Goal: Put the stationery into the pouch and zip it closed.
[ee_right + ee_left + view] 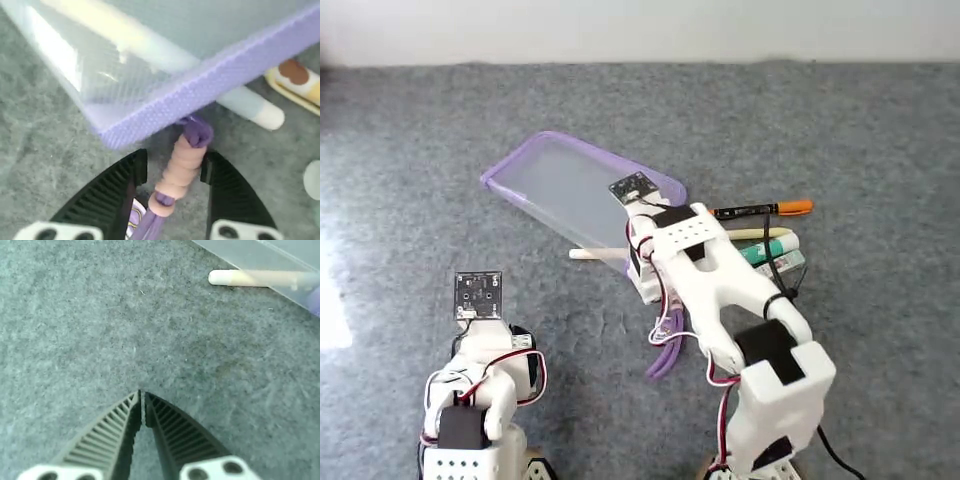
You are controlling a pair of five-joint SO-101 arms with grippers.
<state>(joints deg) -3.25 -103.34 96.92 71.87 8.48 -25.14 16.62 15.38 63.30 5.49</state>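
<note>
Pouch (570, 185): lies flat and slantwise on the grey carpet (860, 130) at mid-table. Clear-walled, edged in purple. Cannot tell whether zipped or unzipped.

Right gripper (175, 155): sits low at the pouch's near right corner, at the end of the right arm (720, 290). Stands part open, 1 finger (120, 192) on each side of the pull (181, 167), and clamps nothing. Comes close to the pull on 1 side and keeps off it on the other.

Pull: hangs from the purple corner, between the 2 fingers. Carries pink beads threaded on a purple cord (665, 352), looped on the carpet beside the right arm.

Left gripper (141, 395): hovers over bare carpet at the near left, short of the pouch and apart from it. Stands shut, tips meeting, with nothing held. Belongs to the left arm (480, 390), folded back at the near edge.

Cream pen (595, 254): lies along the pouch's near edge, 1 rounded end poking out onto the carpet ahead of the left gripper, the middle overlapped by the pouch, the other end poking out past the purple edge. Lies underneath.

4 more pieces: lie outside the pouch, bunched just right of the right gripper and partly hidden by the right arm.
- Black pen (750, 211): orange-capped, farthest back, pointing off to the right.
- Pale pen (765, 233): just nearer, alongside.
- Green marker (765, 252): nearer still, touching the pale pen.
- White labelled piece: nearest, just beyond the green marker on the near side.
</note>
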